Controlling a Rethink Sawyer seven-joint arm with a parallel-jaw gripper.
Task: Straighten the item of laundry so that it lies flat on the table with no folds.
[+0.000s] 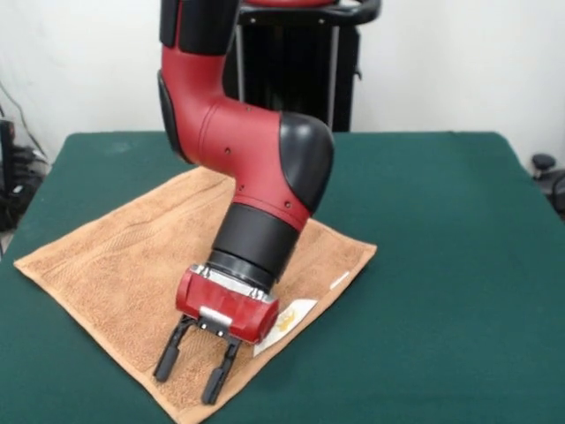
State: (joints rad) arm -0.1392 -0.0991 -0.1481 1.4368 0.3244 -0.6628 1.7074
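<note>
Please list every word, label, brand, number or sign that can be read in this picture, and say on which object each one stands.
No text can be read.
White care tag at the edge of the towel: it carries a small orange mark, too blurred to read.
Gripper, red arm, green table: no lettering shows on them.

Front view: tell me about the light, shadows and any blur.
Front view: even, soft light, no glare on the table; a faint shadow on the towel beneath the arm; the open claw and the towel's weave look slightly soft; the white tag reads bright, its print unreadable.
</note>
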